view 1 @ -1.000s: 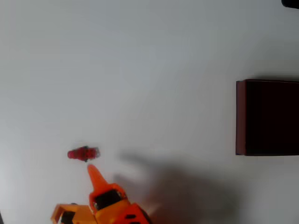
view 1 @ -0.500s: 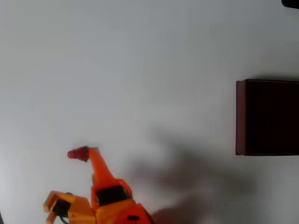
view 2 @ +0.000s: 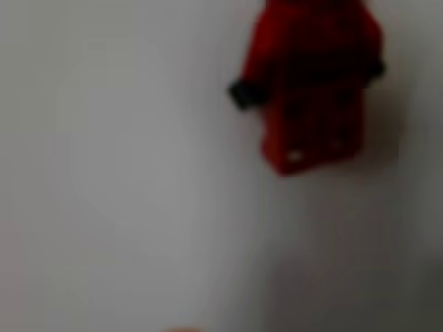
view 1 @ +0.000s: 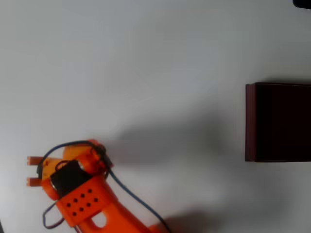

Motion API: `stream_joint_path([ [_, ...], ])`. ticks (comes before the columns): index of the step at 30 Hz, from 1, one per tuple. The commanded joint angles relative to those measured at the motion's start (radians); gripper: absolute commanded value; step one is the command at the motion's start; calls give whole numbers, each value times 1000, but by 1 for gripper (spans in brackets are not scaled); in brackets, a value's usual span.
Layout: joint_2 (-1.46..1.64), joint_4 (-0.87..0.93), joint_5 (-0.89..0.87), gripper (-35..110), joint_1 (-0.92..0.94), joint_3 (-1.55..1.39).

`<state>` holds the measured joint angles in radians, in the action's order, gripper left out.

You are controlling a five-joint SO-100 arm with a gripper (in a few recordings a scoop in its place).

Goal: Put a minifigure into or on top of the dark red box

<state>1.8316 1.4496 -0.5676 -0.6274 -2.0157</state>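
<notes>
Minifigure (view 2: 309, 83) lies on the white table (view 1: 146, 73), blurred in the wrist view at upper right; overhead, the orange arm (view 1: 77, 194) has swung over the spot at lower left where the figure lay in the open half a second ago. Whether the gripper is spread or pressed together cannot be told. The dark red box (view 1: 250, 121) stays unmoved at the right edge, well apart.

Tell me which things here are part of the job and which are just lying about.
Part of the job: minifigure; box; gripper.
Lying about: nothing else rests on the table; a dark object pokes in at the overhead view's top right corner.
</notes>
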Motion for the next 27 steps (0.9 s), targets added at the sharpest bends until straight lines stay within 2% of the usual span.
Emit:
stream_joint_path([
  [1,35,40,-29,26,43,28],
  [10,121,83,-176,28,153,-26],
  [27,-83,80,-179,25,35,14],
])
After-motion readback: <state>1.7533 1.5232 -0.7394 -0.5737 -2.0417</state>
